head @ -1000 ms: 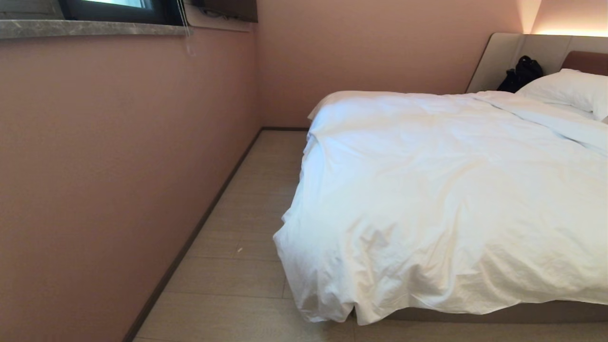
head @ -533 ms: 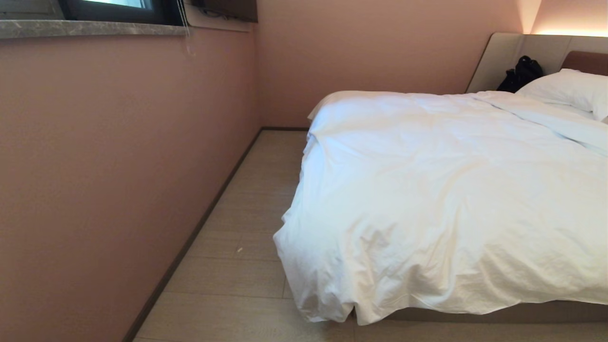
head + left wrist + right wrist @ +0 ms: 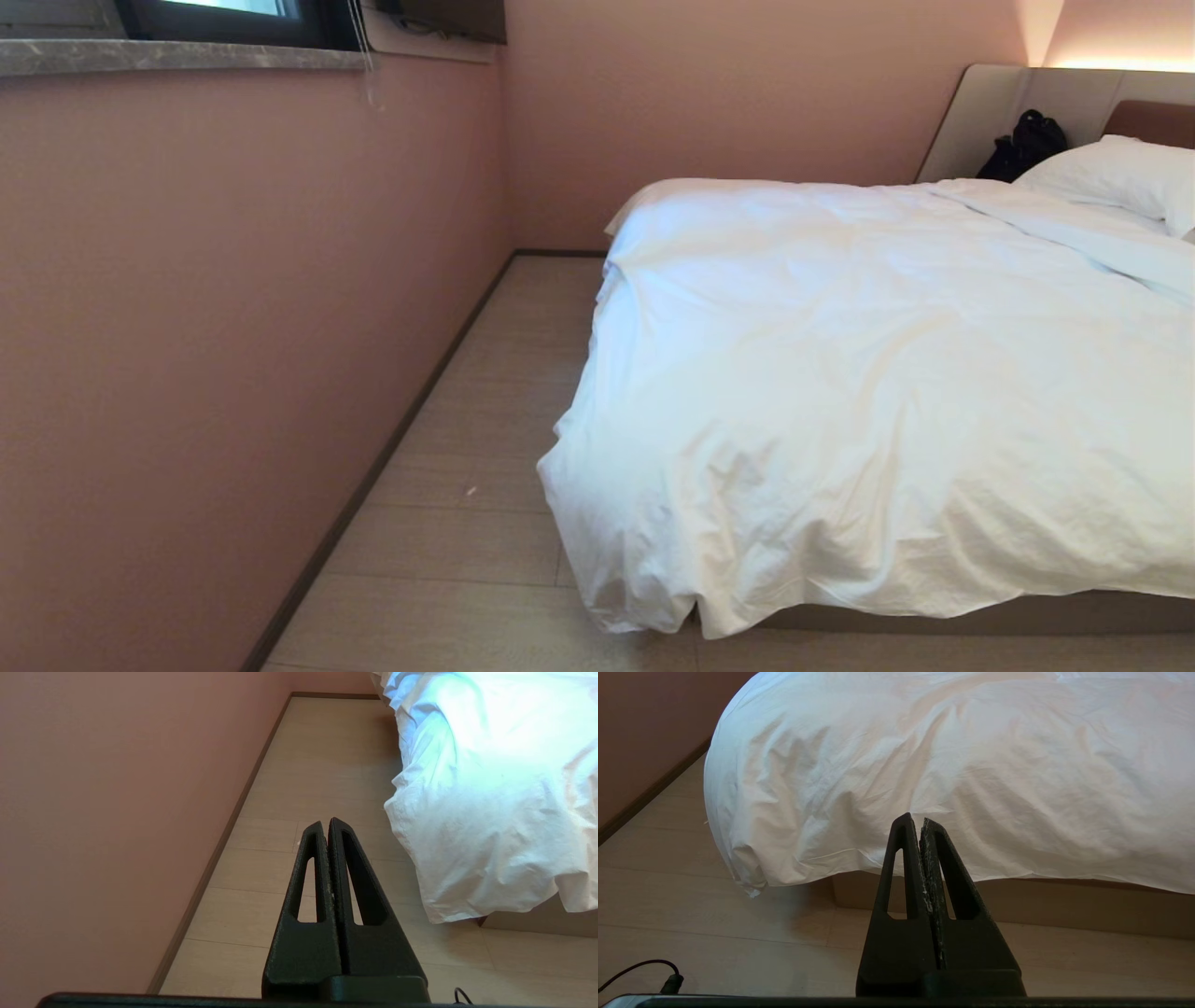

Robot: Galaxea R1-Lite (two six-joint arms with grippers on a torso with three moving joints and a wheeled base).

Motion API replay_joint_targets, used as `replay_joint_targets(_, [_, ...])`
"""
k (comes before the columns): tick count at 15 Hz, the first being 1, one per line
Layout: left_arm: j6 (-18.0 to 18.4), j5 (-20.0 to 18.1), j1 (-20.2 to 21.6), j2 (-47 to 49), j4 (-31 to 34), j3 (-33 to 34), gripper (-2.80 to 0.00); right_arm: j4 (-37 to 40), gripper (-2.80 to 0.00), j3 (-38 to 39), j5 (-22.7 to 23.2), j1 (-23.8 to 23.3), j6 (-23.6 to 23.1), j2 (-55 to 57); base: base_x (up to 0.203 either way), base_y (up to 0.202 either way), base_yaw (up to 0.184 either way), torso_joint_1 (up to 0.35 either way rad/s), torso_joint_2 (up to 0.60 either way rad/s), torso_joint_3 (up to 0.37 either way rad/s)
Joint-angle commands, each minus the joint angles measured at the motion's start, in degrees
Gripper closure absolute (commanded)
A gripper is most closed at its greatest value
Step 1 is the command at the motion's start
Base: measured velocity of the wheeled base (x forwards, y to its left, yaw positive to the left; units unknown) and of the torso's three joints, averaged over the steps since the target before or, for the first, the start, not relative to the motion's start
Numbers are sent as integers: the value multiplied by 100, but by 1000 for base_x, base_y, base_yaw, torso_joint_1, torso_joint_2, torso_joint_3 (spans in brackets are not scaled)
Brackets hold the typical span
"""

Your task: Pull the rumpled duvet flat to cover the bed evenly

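- head view: the duvet (image 3: 868,392) lay rumpled over the bed (image 3: 934,616), running lengthwise from the near foot end up toward the pillow (image 3: 1116,173) and the beige headboard surround (image 3: 990,112). its near left corner (image 3: 635,588) hung off the mattress and sagged close to the floor (image 3: 485,467), next to the aisle along the pink wall (image 3: 233,327). neither arm showed here. a dark bag (image 3: 1025,142) sat by the headboard.
- left wrist view: the left gripper (image 3: 329,823) had its two fingers pressed together, holding nothing, over bare floor between wall and bed. the duvet's drooping corner (image 3: 448,905) lay off to its bed side, apart from the tips.
- right wrist view: the right gripper (image 3: 915,820) was also pressed together and empty, aimed straight at the duvet's hanging foot edge (image 3: 971,870), above the taupe base (image 3: 1017,900). by my reading, the right arm faced the foot hem squarely, while the left was the nearer one to the sagging corner.
- against the earlier head frames: nothing differed; duvet, pillow and framing matched.
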Motion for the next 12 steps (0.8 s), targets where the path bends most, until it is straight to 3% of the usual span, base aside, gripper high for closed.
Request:
replay_joint_targets(1, [-2,2,2,0,-3,1,0,0,0,1,2,11,-6,-2,0,0,0,0,0,0])
replay_joint_targets(12, [-2,2,2,0,-3,1,0,-4,0,1,6,8,-15,-2,0,0,0,0,0,0])
